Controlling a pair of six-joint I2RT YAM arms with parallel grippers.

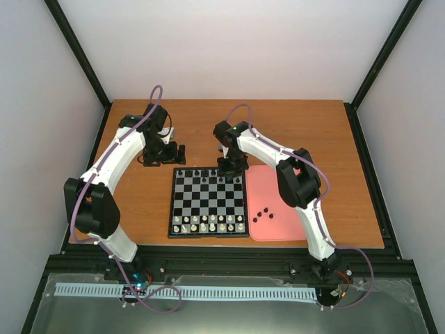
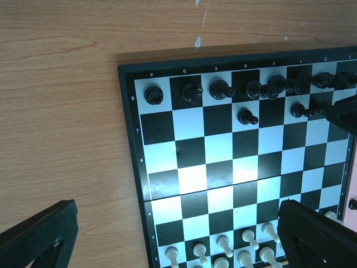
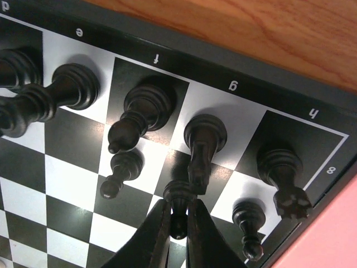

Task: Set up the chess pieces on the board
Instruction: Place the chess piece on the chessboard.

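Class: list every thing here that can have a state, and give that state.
left gripper, open, empty
right gripper, shut on pawn
pawn, gripped upright over board
board, flat, black pawn row part filled
tray, holding loose pieces
white pieces, upright in two near rows

Left hand (image 2: 175,237) spread wide, hovering; right hand (image 3: 178,215) pinched closed, arm outstretched.
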